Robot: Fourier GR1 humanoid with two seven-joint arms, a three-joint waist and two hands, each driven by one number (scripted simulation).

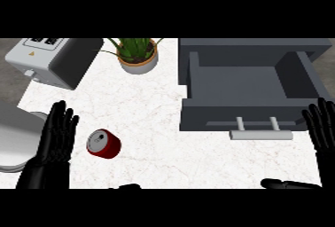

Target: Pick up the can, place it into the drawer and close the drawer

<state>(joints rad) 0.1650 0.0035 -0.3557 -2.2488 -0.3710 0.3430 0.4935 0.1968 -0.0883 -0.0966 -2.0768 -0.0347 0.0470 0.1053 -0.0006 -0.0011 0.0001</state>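
The red can [103,143] stands upright on the white marbled worktop [157,115], its silver top turned up, well apart from the drawer [245,88]. Nothing holds it. Just beside it on the left stands the left hand [56,137], fingers [60,116] straight and spread, pointing away from the robot, with a narrow strip of worktop between palm and can. The right hand [322,128] shows at the right edge, fingers likewise straight and released, near the drawer's front corner.

The grey drawer is pulled open, its inside bare, with its pale handle [259,133] facing the robot. Behind the can, a toaster [52,57] sits at the far left and a potted plant [137,53] near the far edge; a pale rounded object [16,139] lies at the left margin, partly cut off.

The picking-up step appears not yet begun: the can is untouched and the drawer awaits it. The next move seems to call for the left hand to shift right and curl round the can's body, which stands upright and could tip over if nudged. Then it has to be carried across the worktop to the open drawer.
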